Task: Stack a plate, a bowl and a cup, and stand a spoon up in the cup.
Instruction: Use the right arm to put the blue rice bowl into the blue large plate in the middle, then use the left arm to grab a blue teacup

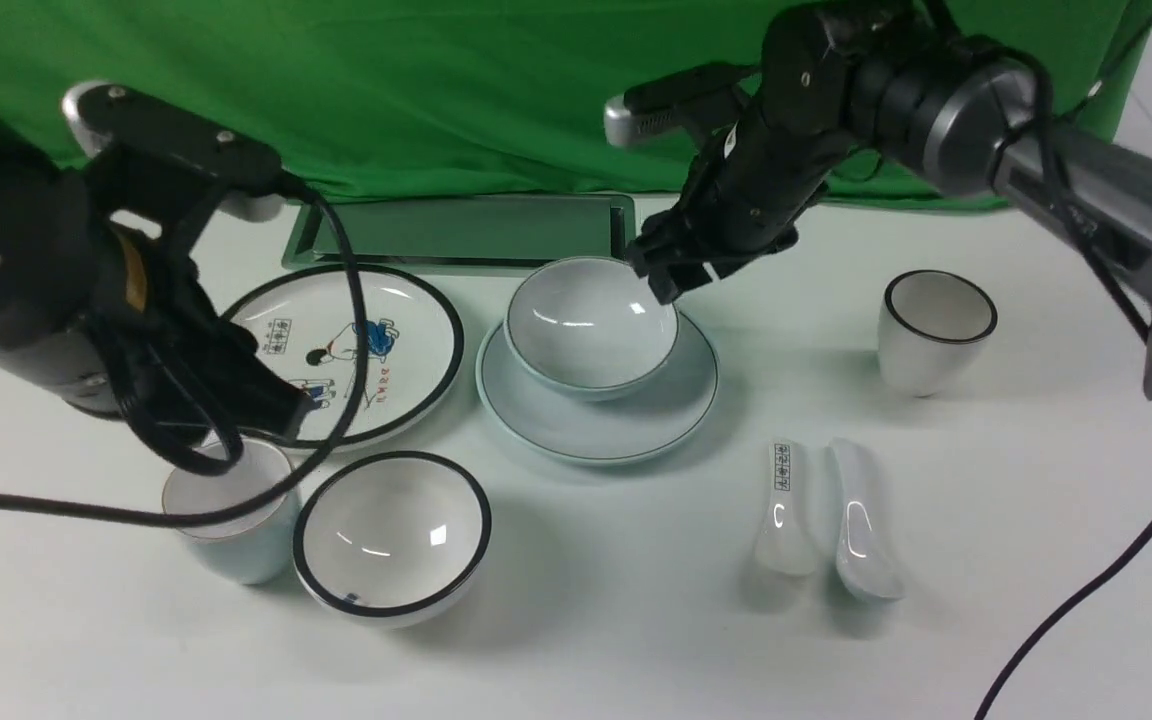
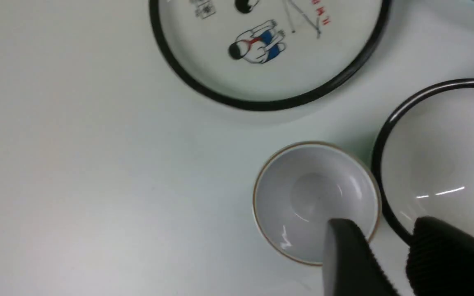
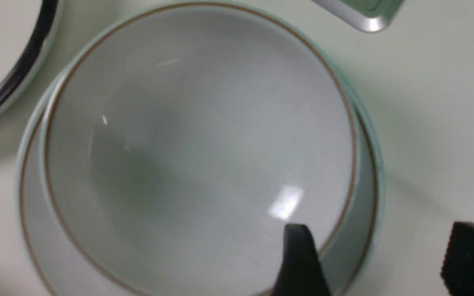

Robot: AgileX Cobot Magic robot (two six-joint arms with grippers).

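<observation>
The pale bowl (image 1: 591, 325) sits in the pale plate (image 1: 636, 425) at the table's middle. My right gripper (image 1: 671, 275) is open and straddles the bowl's far right rim; in the right wrist view one finger (image 3: 298, 263) is over the bowl (image 3: 200, 152) and the other (image 3: 471, 255) is outside the plate (image 3: 370, 176). The gold-rimmed cup (image 1: 226, 520) stands at front left. My left gripper (image 1: 271, 435) is partly open, high above the cup, with no finger inside it. The plain spoon (image 1: 861, 520) lies at front right.
A black-rimmed bowl (image 1: 391, 535) stands close beside the cup. A cartoon plate (image 1: 346, 350) lies behind them. A patterned spoon (image 1: 784, 510) lies next to the plain one. A black-rimmed cup (image 1: 936, 330) stands at right. A metal tray (image 1: 466, 235) lies at the back.
</observation>
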